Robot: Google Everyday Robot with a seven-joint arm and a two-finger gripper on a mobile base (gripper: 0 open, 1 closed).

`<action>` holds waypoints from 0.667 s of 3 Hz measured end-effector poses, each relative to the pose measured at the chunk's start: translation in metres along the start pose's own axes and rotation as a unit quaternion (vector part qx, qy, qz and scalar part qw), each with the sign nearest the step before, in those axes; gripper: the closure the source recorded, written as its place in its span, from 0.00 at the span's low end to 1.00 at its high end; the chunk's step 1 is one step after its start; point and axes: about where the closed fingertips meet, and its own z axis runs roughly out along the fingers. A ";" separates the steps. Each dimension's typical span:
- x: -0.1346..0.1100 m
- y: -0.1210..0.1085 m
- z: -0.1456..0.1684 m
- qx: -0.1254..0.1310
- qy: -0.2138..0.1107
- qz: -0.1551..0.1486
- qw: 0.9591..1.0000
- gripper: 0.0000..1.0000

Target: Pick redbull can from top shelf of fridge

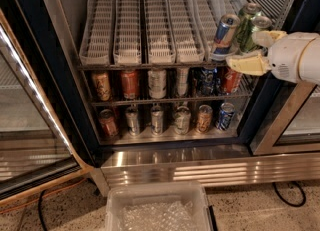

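The slim blue-and-silver redbull can (226,33) stands tilted at the front right end of the sloped wire shelf with white slotted plastic lanes (150,22), inside the black-framed glass-door fridge (75,95). Two wider green cans (250,22) stand just beside it on the right. The white gripper (243,50) reaches in from the right, its yellowish fingers (248,65) apart, near the redbull can and clamped on nothing.
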 end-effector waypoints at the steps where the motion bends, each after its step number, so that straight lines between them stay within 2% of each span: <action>1: -0.001 -0.001 0.005 0.004 -0.007 0.005 1.000 0.48; 2: -0.008 -0.008 0.019 0.019 -0.030 0.010 0.999 0.62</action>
